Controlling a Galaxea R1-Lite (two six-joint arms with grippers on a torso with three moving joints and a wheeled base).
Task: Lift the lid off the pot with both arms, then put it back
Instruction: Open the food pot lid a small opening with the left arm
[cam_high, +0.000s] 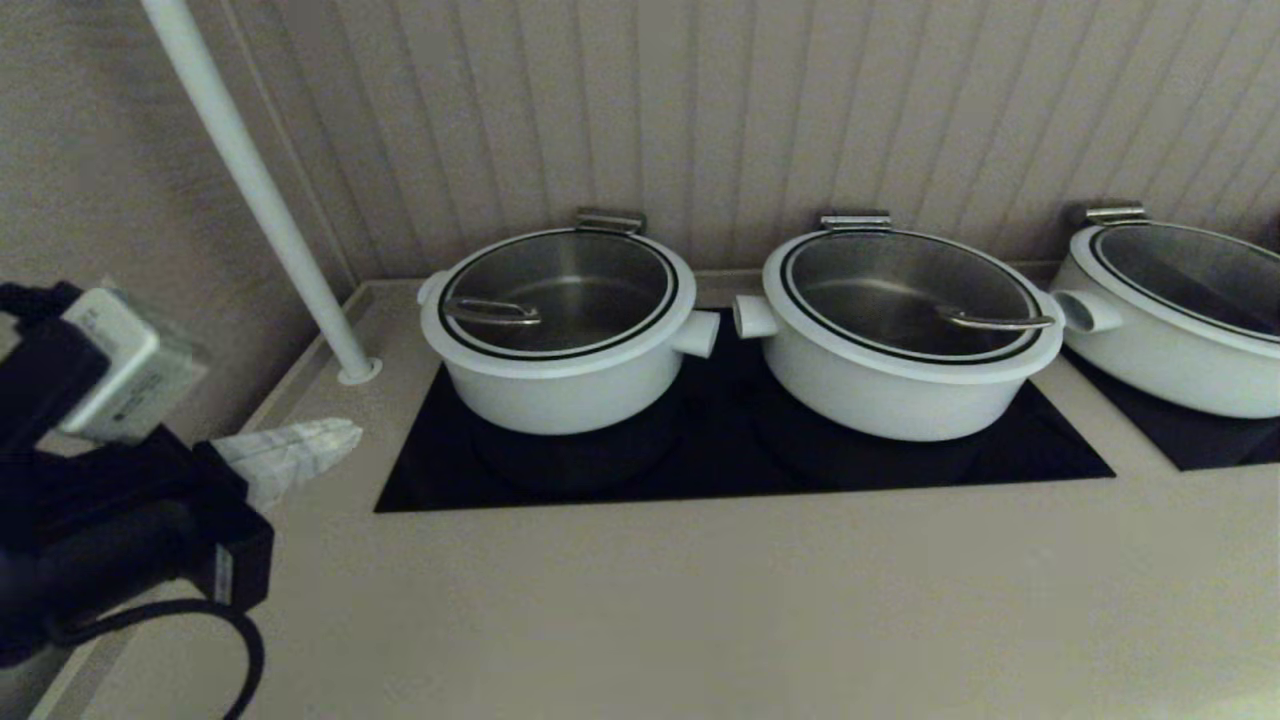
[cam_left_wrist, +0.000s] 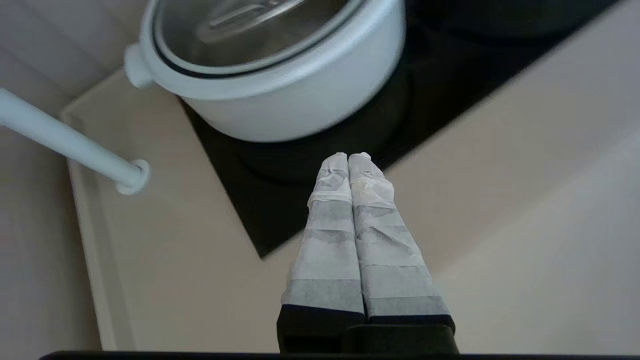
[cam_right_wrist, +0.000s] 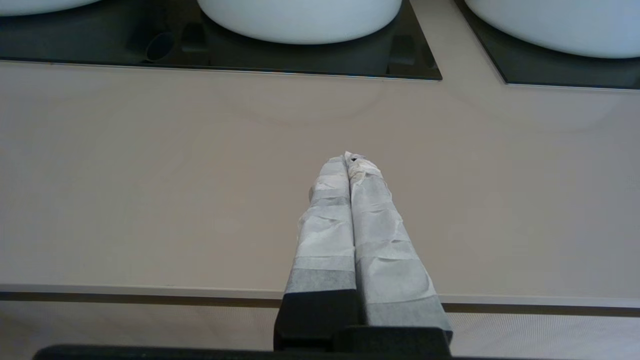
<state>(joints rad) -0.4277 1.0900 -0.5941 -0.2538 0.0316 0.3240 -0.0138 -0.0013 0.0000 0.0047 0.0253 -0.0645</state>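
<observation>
The lid (cam_high: 560, 292) is seated on the pot (cam_high: 560, 372) at the desk's (cam_high: 700, 600) left burner. Both claws, left (cam_left_wrist: 348, 156) and right (cam_right_wrist: 350, 157), are pressed together, well apart from it. If 1 claw is raised unevenly, the lid could be tilted and dropped.

Setting: kitchen, possibly a showroom. Evidence: beige desk (cam_high: 700, 600) with two inset black glass hobs (cam_high: 740, 450); three white lidded pots (cam_high: 560, 320) in a row on them; ribbed panel backsplash (cam_high: 750, 110) behind; white pole (cam_high: 260, 190) fixed at the corner
</observation>
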